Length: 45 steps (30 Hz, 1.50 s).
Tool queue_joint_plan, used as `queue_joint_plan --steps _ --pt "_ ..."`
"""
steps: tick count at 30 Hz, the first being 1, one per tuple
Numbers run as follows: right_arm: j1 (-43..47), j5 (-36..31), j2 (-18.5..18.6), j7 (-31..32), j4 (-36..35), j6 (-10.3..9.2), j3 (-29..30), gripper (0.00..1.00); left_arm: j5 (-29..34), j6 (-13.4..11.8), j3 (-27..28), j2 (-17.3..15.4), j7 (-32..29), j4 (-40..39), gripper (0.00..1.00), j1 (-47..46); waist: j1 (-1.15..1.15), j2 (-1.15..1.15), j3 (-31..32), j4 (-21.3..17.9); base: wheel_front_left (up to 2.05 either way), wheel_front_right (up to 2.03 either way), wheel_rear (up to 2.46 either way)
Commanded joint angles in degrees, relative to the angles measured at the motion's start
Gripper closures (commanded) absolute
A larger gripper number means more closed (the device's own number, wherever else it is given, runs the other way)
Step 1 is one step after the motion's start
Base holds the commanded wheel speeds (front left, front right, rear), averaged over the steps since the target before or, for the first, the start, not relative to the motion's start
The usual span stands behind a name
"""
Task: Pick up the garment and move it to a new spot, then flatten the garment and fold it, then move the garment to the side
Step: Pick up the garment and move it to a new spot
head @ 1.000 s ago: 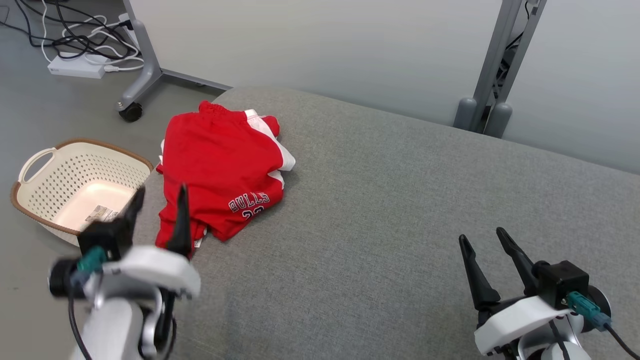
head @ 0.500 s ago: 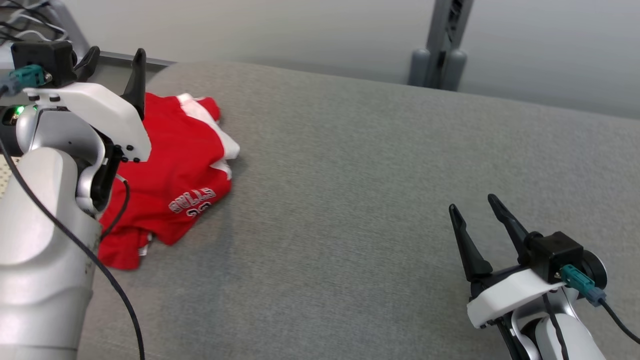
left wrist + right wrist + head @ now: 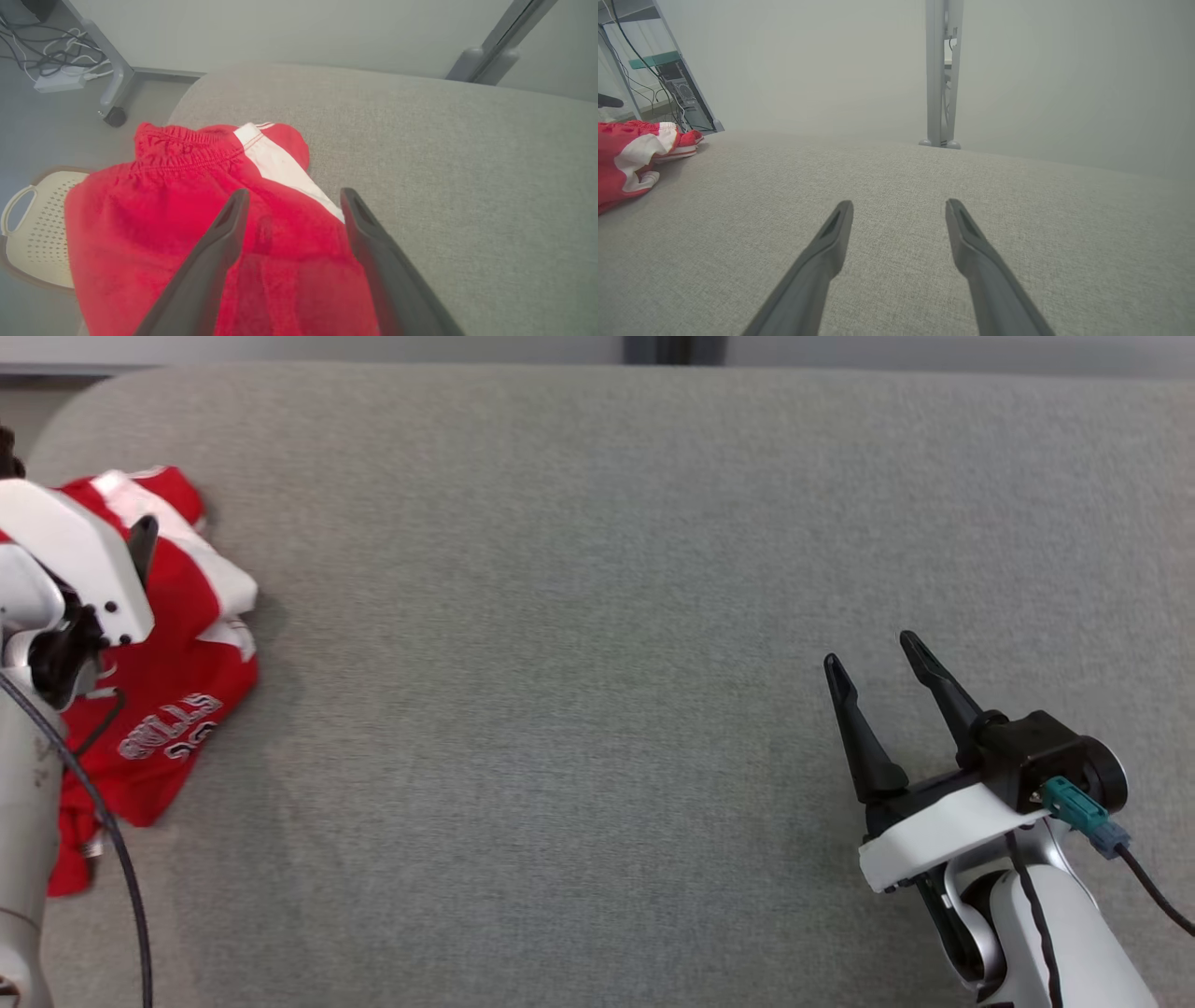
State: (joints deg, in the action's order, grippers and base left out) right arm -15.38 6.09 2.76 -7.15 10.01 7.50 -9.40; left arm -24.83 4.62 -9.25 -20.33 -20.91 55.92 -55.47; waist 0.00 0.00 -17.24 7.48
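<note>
The garment [image 3: 177, 709] is a pair of red shorts with white side stripes and "BULLS" lettering. It lies loosely folded at the left end of the grey cushion [image 3: 579, 616]. My left gripper [image 3: 294, 196] is open and points down over the garment's red middle, beside the white stripe [image 3: 280, 163]. One of its fingers [image 3: 142, 546] shows at the head view's left edge above the fabric. I cannot tell whether the fingers touch the cloth. My right gripper [image 3: 870, 653] stands open and empty over bare cushion at the lower right. From there the garment [image 3: 626, 158] lies far to the left.
A cream perforated basket [image 3: 28, 224] sits on the floor just past the cushion's left end. Behind it stand a wheeled frame leg [image 3: 112, 93] and a tangle of cables [image 3: 56, 70]. A grey post [image 3: 941, 70] rises behind the cushion's far edge.
The head camera has swung right and down, so the garment now sits at the picture's left edge. My left arm has lowered and come over the garment. The right gripper has shifted and come down a little.
</note>
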Motion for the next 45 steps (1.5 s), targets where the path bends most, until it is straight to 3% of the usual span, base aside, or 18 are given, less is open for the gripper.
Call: queue_joint_plan --steps 1,7,9,10,13,20,28,37,45 --pt "-0.95 -0.13 0.34 -0.51 -0.13 -0.02 0.01 0.0 -0.26 0.46 -0.09 -0.96 -1.28 2.16 0.0 -1.14 0.0 0.0 -3.59 -3.24 0.0 0.0 0.0" --pt "-1.95 -0.16 0.58 -1.06 0.02 -0.02 -0.28 0.0 -0.17 -0.11 -0.53 -2.92 -4.45 8.49 0.0 -1.94 0.0 0.0 -5.83 -4.66 0.0 0.0 0.0" --pt "-2.15 -0.16 0.57 -1.15 0.1 -0.02 -0.34 0.0 -0.74 0.01 -0.23 -3.12 -4.97 9.95 0.62 -2.28 0.0 0.0 -6.26 -4.8 0.0 0.0 0.0" --pt "-2.23 -0.15 0.56 -1.22 0.13 -0.02 -0.35 0.0 -0.89 -0.04 -0.15 -3.2 -4.61 10.38 1.0 -2.54 0.0 0.0 -6.41 -4.81 0.0 0.0 0.0" --pt "-2.67 -0.05 0.56 -1.21 0.31 -0.02 -0.24 0.0 -0.48 0.02 -0.68 -3.56 -3.72 11.31 1.0 -2.74 0.0 0.0 -6.7 -4.7 0.0 0.0 0.0" --pt "-2.33 -0.21 0.82 -1.39 0.81 -0.02 0.36 0.0 1.19 -3.64 -0.94 -4.53 8.24 8.93 1.0 -5.36 0.0 0.0 -5.68 -3.45 0.0 0.0 0.0" --pt "-0.89 0.3 0.71 -1.68 1.52 -0.02 0.46 0.0 2.49 -5.73 -1.35 -4.51 19.23 5.4 1.0 -7.36 0.0 0.0 -1.78 -2.21 0.0 0.0 0.0" --pt "2.06 0.86 0.44 -1.3 1.45 -0.02 1.96 0.0 2.97 -2.54 -4.41 0.05 25.01 -3.63 1.0 -1.99 0.0 0.0 4.47 -2.08 0.0 0.0 0.0" --pt "3.34 1.22 0.33 -1.16 0.49 -0.02 2.69 0.0 2.87 -1.19 -9.06 3.22 22.01 -22.05 1.0 8.98 0.0 0.0 6.72 -4.97 0.0 0.0 0.0"
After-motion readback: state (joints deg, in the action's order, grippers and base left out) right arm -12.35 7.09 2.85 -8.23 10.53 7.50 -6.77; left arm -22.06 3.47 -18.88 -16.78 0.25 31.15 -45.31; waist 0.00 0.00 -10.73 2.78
